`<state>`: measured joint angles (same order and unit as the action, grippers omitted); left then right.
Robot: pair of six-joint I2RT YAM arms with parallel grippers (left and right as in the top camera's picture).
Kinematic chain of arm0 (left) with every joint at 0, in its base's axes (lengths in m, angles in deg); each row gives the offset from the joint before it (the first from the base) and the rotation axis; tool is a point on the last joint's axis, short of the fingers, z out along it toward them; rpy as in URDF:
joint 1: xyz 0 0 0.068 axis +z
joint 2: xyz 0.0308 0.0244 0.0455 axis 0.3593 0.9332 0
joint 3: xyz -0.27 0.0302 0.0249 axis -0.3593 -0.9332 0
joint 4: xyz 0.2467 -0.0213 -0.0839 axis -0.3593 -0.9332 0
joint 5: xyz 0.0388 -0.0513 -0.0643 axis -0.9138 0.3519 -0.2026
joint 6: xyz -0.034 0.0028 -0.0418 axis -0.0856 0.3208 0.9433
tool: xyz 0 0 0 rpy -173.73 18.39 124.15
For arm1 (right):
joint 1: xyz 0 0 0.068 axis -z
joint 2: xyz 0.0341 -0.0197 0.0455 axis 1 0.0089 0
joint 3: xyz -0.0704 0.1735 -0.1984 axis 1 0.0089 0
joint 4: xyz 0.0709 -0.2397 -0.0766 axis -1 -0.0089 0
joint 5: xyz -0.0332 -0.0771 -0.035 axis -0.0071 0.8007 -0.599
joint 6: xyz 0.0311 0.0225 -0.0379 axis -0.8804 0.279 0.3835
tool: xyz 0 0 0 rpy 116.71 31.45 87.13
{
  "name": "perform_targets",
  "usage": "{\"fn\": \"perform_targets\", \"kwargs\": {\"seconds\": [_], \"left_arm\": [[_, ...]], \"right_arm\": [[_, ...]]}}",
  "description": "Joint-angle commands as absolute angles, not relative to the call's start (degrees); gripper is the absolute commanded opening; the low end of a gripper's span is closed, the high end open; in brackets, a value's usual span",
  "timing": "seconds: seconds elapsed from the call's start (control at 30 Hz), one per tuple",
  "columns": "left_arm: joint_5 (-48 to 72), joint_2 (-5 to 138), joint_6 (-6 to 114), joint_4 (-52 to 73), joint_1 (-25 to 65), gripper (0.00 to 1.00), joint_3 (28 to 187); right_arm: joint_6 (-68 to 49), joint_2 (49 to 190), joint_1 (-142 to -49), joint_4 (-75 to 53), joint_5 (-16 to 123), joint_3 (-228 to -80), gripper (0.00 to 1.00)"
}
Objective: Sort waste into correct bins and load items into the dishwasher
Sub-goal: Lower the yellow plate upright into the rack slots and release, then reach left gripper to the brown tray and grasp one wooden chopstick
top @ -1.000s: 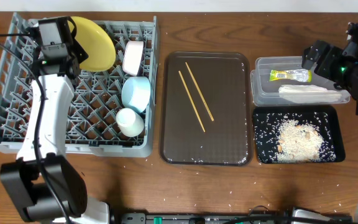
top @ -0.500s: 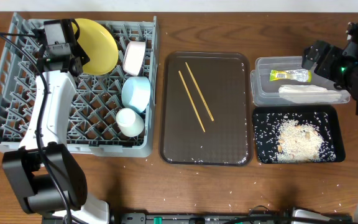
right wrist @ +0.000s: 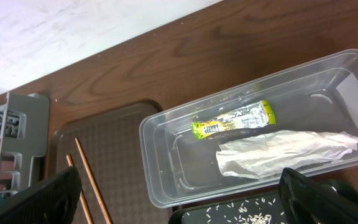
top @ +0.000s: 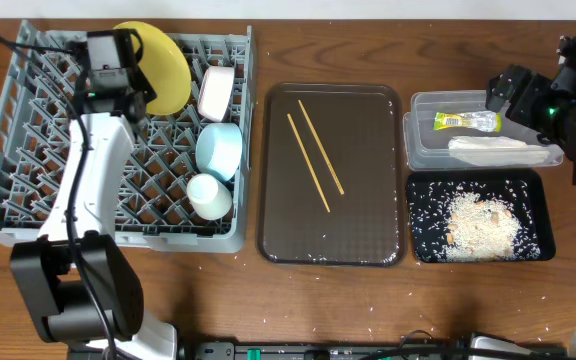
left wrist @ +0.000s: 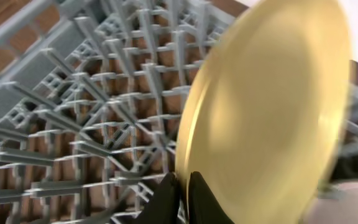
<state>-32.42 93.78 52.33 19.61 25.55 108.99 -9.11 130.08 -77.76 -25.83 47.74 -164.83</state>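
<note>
The grey dishwasher rack (top: pixel 28 200) stands at the left. My left gripper (top: pixel 138 92) is shut on the rim of the yellow plate (top: pixel 163 65), which is held on edge at the rack's back. In the left wrist view the fingers (left wrist: pixel 182 193) pinch the plate's (left wrist: pixel 272 106) edge above the pegs (left wrist: pixel 92 124). A white bowl (top: pixel 214 92), a light blue bowl (top: pixel 220 150) and a white cup (top: pixel 209 195) sit in the rack. Two chopsticks (top: pixel 313 160) lie on the brown tray (top: pixel 368 220). My right gripper (top: pixel 503 95) is open and empty above the clear tub (top: pixel 423 150).
The clear tub (right wrist: pixel 166 162) holds the green-and-yellow wrapper (right wrist: pixel 234 118) and the white napkin (right wrist: pixel 284 152). The black tray (top: pixel 533 215) in front of it holds rice and scraps (top: pixel 478 225). Loose rice grains lie in the black tray.
My left gripper has carried the yellow plate to the right along the rack's back rows and stood it more on edge. The right arm has not moved.
</note>
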Motion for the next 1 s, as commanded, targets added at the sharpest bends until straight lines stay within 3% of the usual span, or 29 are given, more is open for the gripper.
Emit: {"fn": "perform_targets", "kwargs": {"seconds": [0.0,0.1,0.27,0.37,0.73,0.8,0.97], "left_arm": [[-32.16,91.42,51.78,19.43,24.02,0.09,108.62],[-32.16,91.11,51.78,18.84,23.28,0.17,108.62],[-32.16,91.11,51.76,18.06,21.7,0.49,108.62],[-32.16,90.61,51.76,18.23,20.85,0.59,108.66],[-30.08,79.13,49.86,17.25,14.49,0.73,108.79],[-27.99,76.23,50.53,15.63,8.87,0.75,108.79],[-26.63,79.7,66.12,7.83,-4.06,0.75,108.77]], "right_arm": [[-9.8,130.15,-77.61,-25.85,47.45,-165.5,0.99],[-9.8,130.15,-77.61,-25.85,47.45,-165.5,0.99],[-9.8,130.15,-77.61,-25.85,47.45,-165.5,0.99],[-9.8,130.15,-77.61,-25.85,47.45,-165.5,0.99],[-9.8,130.15,-77.61,-25.85,47.45,-165.5,0.99],[-9.8,130.15,-77.61,-25.85,47.45,-165.5,0.99],[-9.8,130.15,-77.61,-25.85,47.45,-165.5,0.99]]}}
